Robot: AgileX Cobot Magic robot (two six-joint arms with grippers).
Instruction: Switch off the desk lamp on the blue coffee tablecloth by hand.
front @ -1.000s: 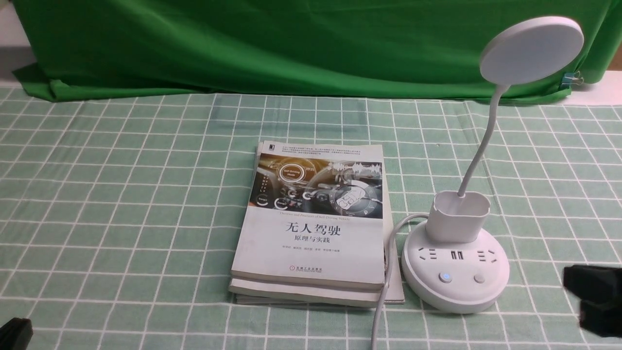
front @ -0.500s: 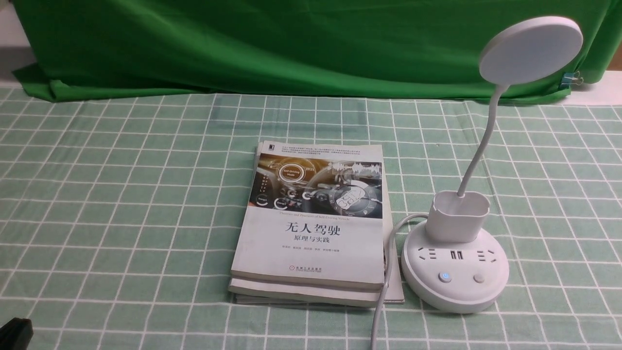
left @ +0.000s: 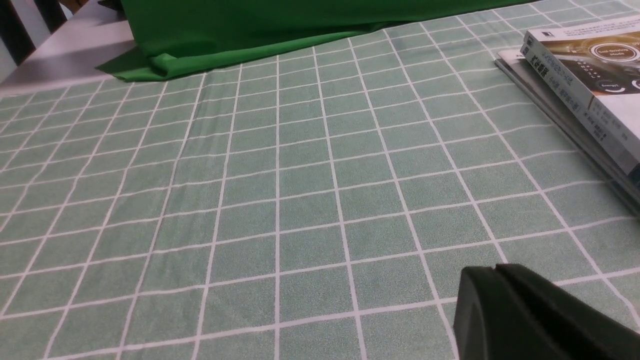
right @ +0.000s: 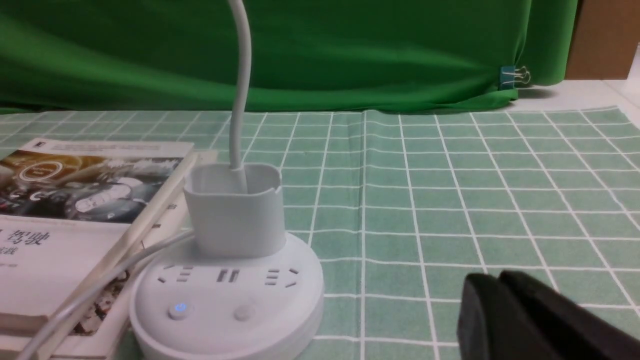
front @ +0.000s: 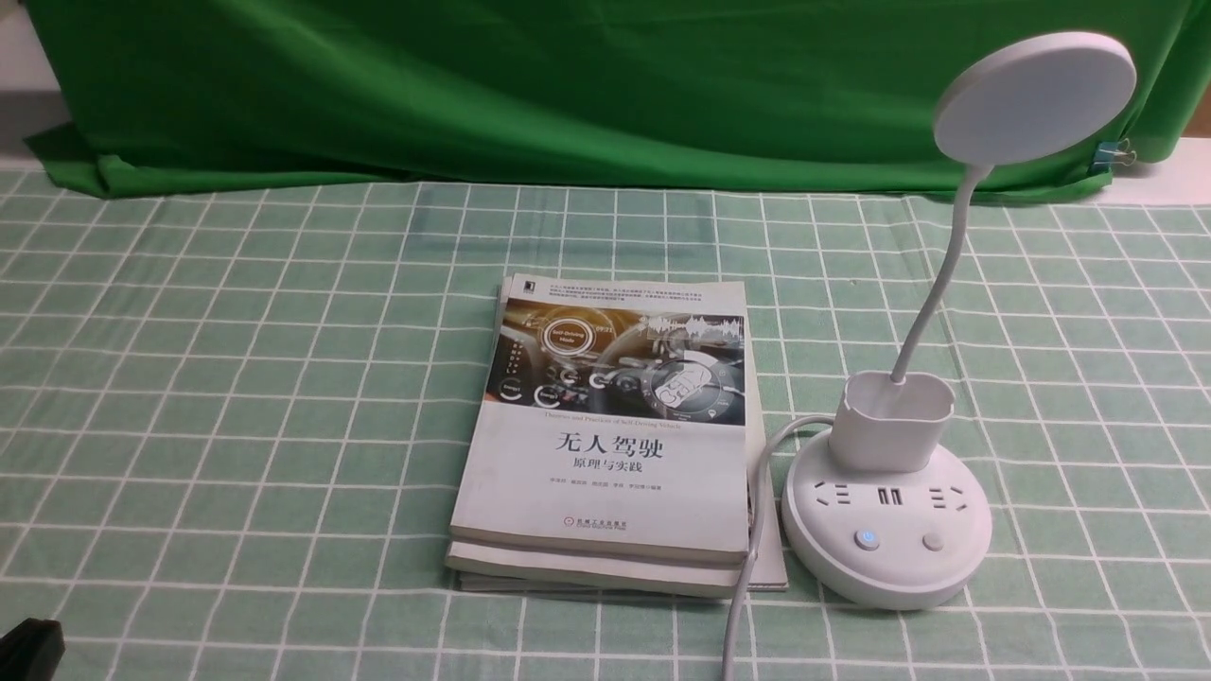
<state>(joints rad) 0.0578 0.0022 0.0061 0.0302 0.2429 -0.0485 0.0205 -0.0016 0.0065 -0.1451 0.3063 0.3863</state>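
The lamp (front: pixel 889 539) stood upright on the cloth (front: pixel 236 426), toward the right side of the front view. Its disc (front: pixel 1036 99) leaned to the right above the bent neck (front: pixel 946 274), which rose out of the cup (front: pixel 892 426) on the round base. The face of the disc looked pale, with no visible glow, while the left button (front: pixel 867 539) showed a blue light. The right button (front: pixel 934 542) was plain grey.

Just left of the base lay the books (front: pixel 601 473), stacked flat. The cord (front: pixel 757 511) curved from behind the base and ran down over their right edge toward the near side.

The right gripper (right: pixel 495 275) was closed, with nothing seen in it, and was apart from the lamp. The left gripper (left: pixel 492 267) hung over the cloth, to the left of the books; only its dark tips showed, but they seemed to be together and empty.
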